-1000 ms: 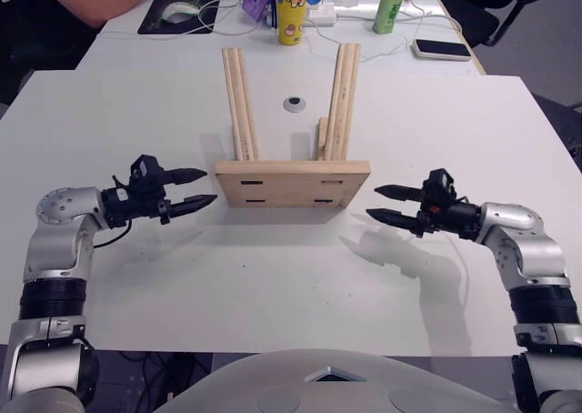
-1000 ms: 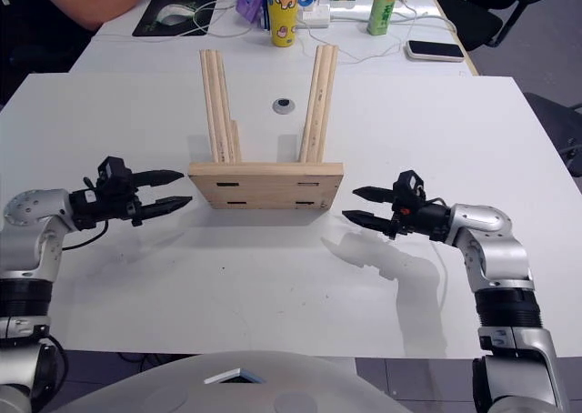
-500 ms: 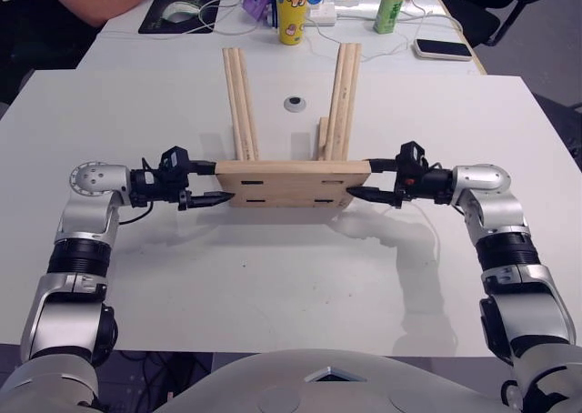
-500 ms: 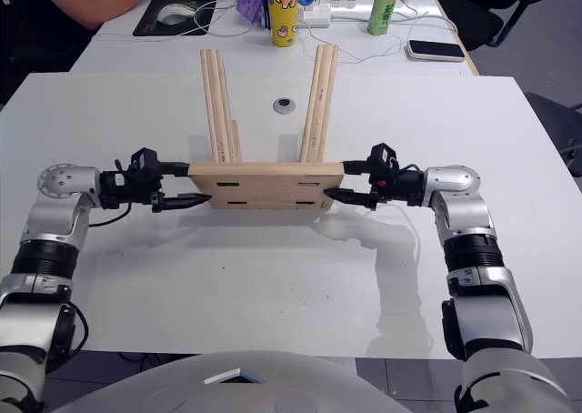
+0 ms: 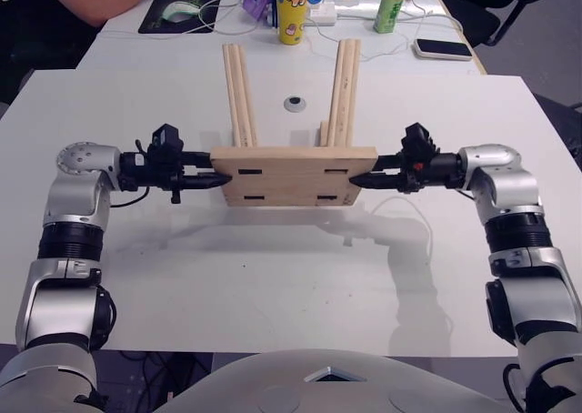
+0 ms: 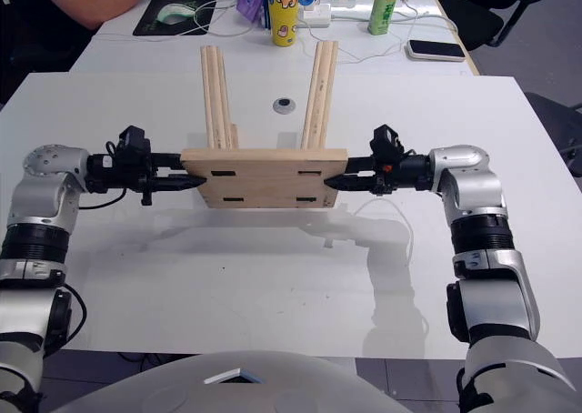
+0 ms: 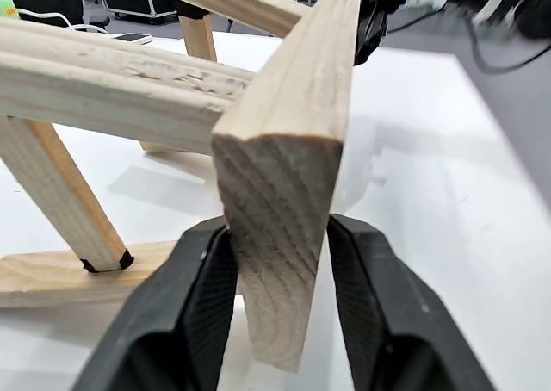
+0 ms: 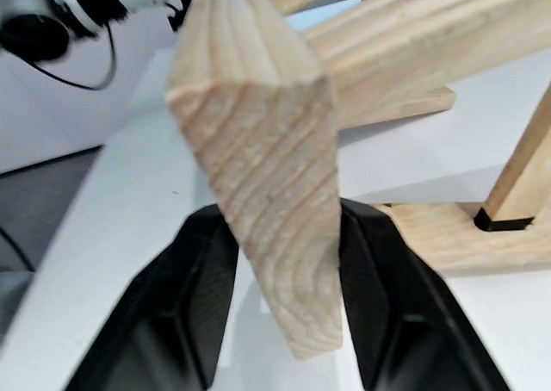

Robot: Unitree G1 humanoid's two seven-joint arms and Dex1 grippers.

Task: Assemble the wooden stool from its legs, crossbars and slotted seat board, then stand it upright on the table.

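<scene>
Head views: the stool [image 5: 293,175] is on its side, midway across the counter [image 5: 273,286], seat board [image 6: 264,176] toward you, legs [image 5: 238,95] pointing away; the left pincer [image 5: 215,181] and right pincer [image 5: 360,178] each clamp one end of the board. Left wrist view: both fingers [image 7: 202,288] squeeze the board's flat faces near its end. Right wrist view: likewise. Expect stiff, light, smooth wood; grip the thick board ends, not the slim legs, when you tip it upright.

Tabletop [image 5: 273,277]: white; matte
Stool [image 5: 293,175]: on its side; legs [image 5: 240,99] lying along the surface, pointing to the far edge
Round disc [image 5: 294,104]: small, grey; between the legs
</scene>
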